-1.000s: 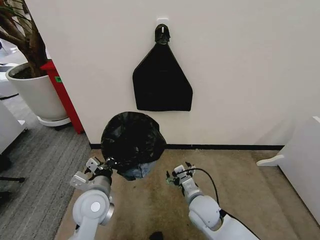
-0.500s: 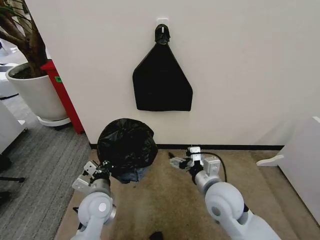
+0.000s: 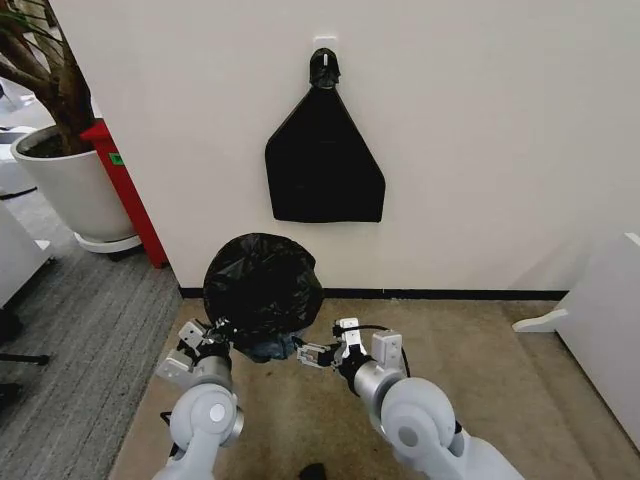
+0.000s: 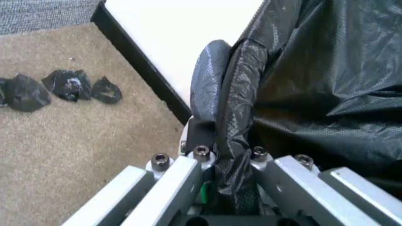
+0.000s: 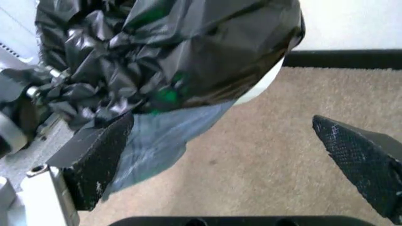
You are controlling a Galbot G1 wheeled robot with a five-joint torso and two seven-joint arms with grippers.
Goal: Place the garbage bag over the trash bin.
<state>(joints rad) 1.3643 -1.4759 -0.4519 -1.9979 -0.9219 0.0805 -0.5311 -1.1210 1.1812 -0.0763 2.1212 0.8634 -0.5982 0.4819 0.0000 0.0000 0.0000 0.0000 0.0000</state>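
Note:
The garbage bag [image 3: 262, 285], glossy crinkled black plastic, is draped over the trash bin low against the wall. Of the bin I see a white sliver [image 5: 266, 81] under the bag's edge. My left gripper [image 3: 216, 334] is at the bag's lower left, shut on a fold of the plastic [image 4: 234, 141]. My right gripper [image 3: 306, 355] stands open just off the bag's lower right edge. In the right wrist view the bag [image 5: 169, 47] hangs just beyond the right gripper [image 5: 232, 155], with one finger [image 5: 94, 157] in front of a thin bluish flap.
A flat black triangular sheet [image 3: 323, 165] hangs on the wall above. A big white plant pot [image 3: 70, 185] and a red panel [image 3: 128, 195] stand at the left, white furniture [image 3: 600, 330] at the right. Black scraps [image 4: 63, 87] lie on the carpet.
My right gripper has swung left, in toward the bag's lower right edge. The bag, still in my left gripper, has shifted slightly.

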